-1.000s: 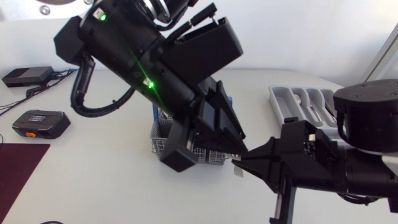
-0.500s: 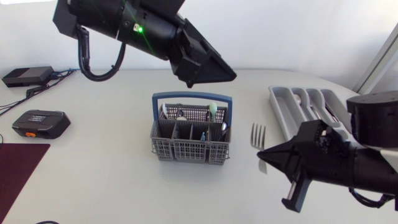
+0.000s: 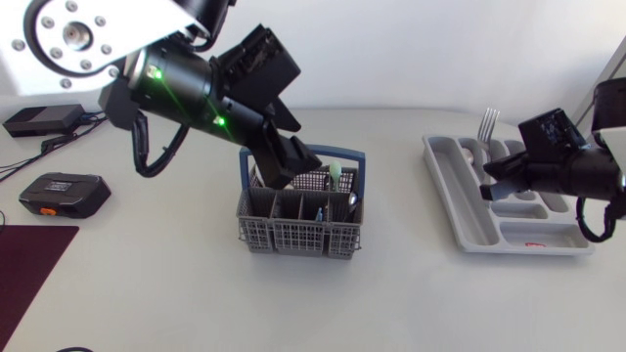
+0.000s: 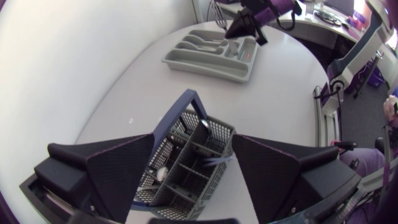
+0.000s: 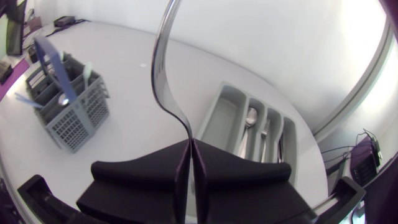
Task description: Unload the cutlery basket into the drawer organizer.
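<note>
Fingers of the right gripper (image 5: 189,148) are being pressed shut on the middle of one fork (image 5: 163,68), from both sides. The fork is being carried with its long axis close to upright, handle end down below the grip and tines pointing up. The shaft is curving slightly as it rises.

In the head view the fork (image 3: 487,123) and the right gripper (image 3: 489,184) are being held above the far end of the one grey organizer (image 3: 460,210). The organizer is lying at the right side of the bench (image 3: 176,293), its long slots running away from the front edge. At least two spoons (image 5: 250,117) are lying in those slots, but a full count cannot be told.

The left gripper (image 3: 293,168) is being held over the one grey basket (image 3: 293,235), with its fingers spread wide apart and nothing gripped. In the left wrist view the basket (image 4: 186,162) is showing below the gap between them. The basket is standing near the middle of the bench, well apart from the organizer. It is being spanned by one blue handle (image 3: 303,152), and its front row is divided into four compartments.

Several pieces are standing upright in the basket, among them one with a pale green handle (image 3: 335,176). Their total cannot be told.

At the left of the bench, one black box (image 3: 64,194) with orange trim, a second black box (image 3: 41,118) and one dark red mat (image 3: 29,264) are lying.
</note>
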